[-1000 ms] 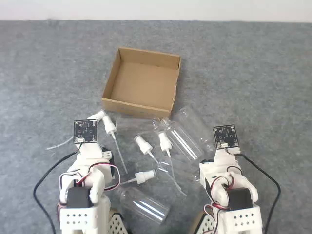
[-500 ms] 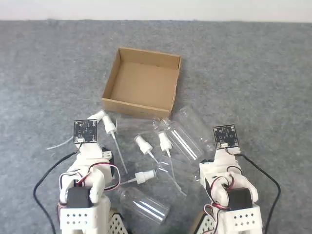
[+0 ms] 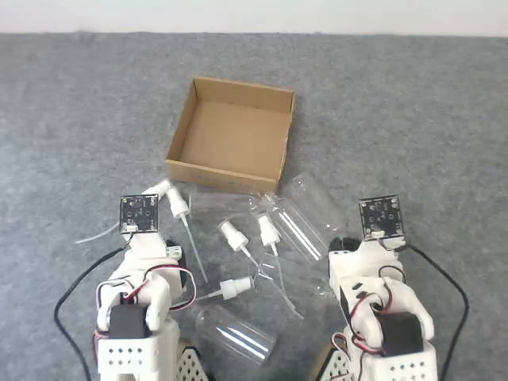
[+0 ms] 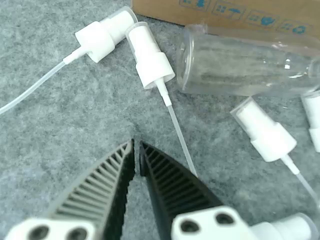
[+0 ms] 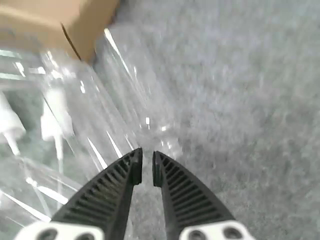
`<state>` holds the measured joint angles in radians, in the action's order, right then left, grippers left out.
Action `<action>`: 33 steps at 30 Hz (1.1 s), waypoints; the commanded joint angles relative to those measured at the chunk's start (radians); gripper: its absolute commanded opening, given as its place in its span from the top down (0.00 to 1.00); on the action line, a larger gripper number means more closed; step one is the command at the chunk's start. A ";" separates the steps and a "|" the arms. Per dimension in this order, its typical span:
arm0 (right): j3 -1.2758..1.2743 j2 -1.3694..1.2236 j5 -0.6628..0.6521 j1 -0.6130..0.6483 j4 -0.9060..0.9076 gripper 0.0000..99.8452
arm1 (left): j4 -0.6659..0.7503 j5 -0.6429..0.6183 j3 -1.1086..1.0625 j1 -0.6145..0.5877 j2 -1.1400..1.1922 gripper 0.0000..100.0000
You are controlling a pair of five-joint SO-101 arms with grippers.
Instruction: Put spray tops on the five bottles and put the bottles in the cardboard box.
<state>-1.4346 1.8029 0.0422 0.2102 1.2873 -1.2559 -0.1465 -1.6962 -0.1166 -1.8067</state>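
Note:
Several clear bottles lie uncapped on the grey carpet, among them one (image 3: 297,225) in front of the cardboard box (image 3: 234,133) and one (image 3: 235,333) between the arm bases. White spray tops with long dip tubes lie loose among them (image 3: 178,205) (image 3: 233,234) (image 3: 268,230). My left gripper (image 4: 136,149) is shut and empty, its tips just short of a spray top (image 4: 152,62) and its tube; a bottle (image 4: 245,67) lies beyond. My right gripper (image 5: 146,159) is shut and empty, low over the carpet at the edge of the clear bottles (image 5: 85,115).
The box is open-topped and empty, and its corner (image 5: 55,22) shows past the bottles. Bare grey carpet spreads to the right of the right arm (image 3: 379,217) and along the far side. Black cables trail from both arm bases.
The right arm has risen a little and shifted slightly to the right. The left arm, bottles and spray tops have not moved.

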 commanded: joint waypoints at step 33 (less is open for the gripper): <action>0.744 -0.394 0.080 0.470 0.189 0.99 | -0.006 0.005 0.012 -0.003 -0.014 0.98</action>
<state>-0.7595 1.5282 0.1174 0.5999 1.4699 -1.2559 -0.1465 -1.6962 -0.1166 -1.8067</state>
